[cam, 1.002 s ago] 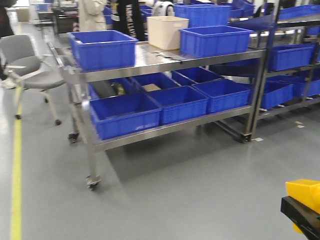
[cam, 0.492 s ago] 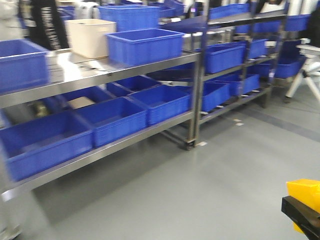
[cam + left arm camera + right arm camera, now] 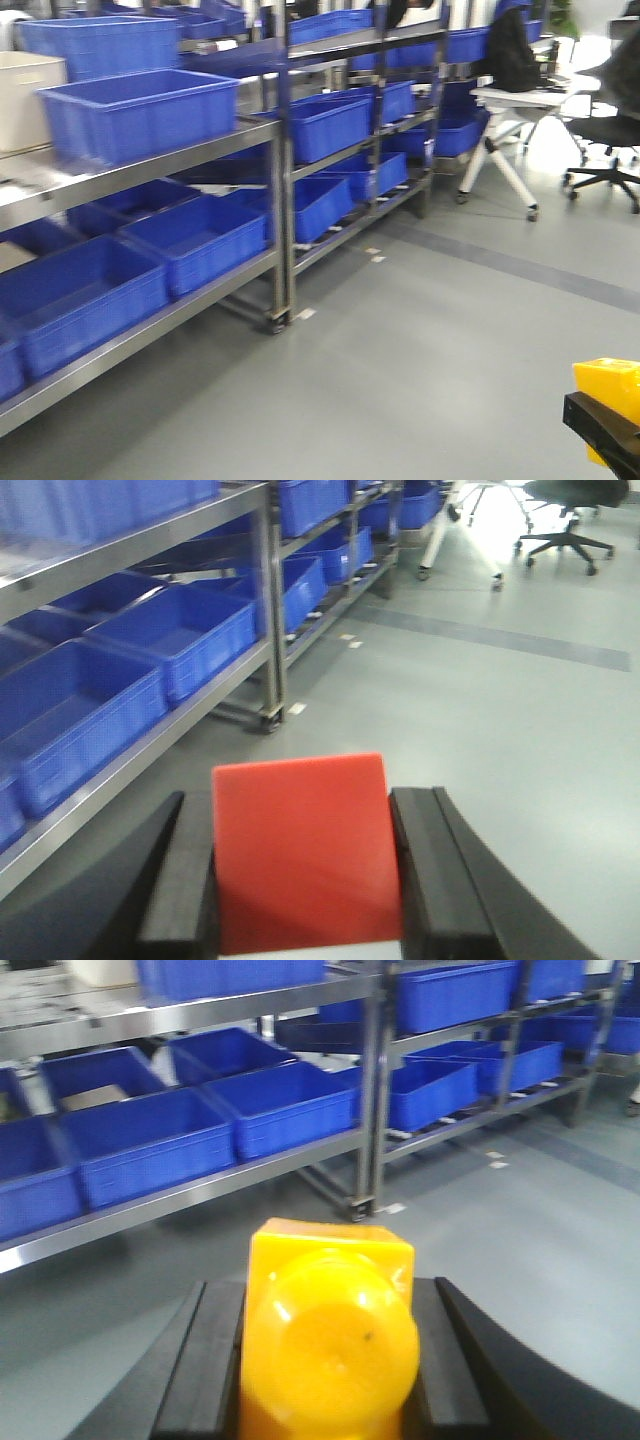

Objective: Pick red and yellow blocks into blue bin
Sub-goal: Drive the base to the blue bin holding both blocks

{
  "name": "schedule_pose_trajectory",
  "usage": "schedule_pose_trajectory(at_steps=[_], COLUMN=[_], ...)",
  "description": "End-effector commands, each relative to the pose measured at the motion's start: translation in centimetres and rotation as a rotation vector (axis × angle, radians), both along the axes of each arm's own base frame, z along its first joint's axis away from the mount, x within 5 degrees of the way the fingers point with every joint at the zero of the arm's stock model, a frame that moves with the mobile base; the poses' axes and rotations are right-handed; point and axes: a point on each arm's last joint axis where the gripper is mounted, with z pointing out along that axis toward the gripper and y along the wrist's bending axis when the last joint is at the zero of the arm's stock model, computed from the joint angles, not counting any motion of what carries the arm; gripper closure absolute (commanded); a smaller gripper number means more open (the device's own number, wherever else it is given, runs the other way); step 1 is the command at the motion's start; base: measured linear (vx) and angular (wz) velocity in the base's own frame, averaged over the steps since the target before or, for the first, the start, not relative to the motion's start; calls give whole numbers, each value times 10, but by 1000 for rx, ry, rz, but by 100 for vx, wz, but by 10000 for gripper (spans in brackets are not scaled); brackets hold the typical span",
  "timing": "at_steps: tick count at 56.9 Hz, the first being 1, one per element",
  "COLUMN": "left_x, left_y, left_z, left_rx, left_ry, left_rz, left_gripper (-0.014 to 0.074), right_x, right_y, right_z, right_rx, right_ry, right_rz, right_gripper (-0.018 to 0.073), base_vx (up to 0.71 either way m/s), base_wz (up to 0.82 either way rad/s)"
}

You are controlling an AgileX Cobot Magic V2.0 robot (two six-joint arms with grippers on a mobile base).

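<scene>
My left gripper (image 3: 300, 802) is shut on the plain red block (image 3: 305, 855), held between both black fingers above the grey floor. My right gripper (image 3: 328, 1290) is shut on the yellow brick (image 3: 330, 1345), a round stud facing the camera. The yellow brick (image 3: 608, 383) and a black finger under it (image 3: 598, 422) also show at the bottom right of the front view. Several similar blue bins stand on the steel racks, such as one on an upper shelf (image 3: 140, 115) and one lower down (image 3: 180, 640). I cannot tell which is the task's bin.
Wheeled steel racks (image 3: 283, 200) full of blue crates run along the left. A cream tub (image 3: 20, 95) stands at the far left. A white-legged desk (image 3: 505, 150) and a black office chair (image 3: 612, 120) stand at the back right. A dark stripe (image 3: 520, 265) crosses the grey floor.
The front view has swung right along the racks. The first cart and cream tub slid left, and the desk and chair came into view. Both blocks stay gripped.
</scene>
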Motion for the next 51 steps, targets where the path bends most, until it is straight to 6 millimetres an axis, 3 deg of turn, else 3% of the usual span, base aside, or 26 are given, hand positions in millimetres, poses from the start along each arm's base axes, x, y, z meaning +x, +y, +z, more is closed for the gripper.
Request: schedule_pose_trajectory(at_steps=[1,51], left_x=[1,1], left_y=[-1,-1], left_z=[16,16], left_rx=[-36,-36], left_ry=[-98,-100], left_rz=[2,2], left_gripper=[596,596], right_x=[1,1], right_y=[-1,-1], right_z=[18,18], right_rx=[25,25], right_ry=[-115,-115], right_rz=[-4,-4], right_gripper=[568,568], base_vx=[49,54], base_wz=[-38,-37])
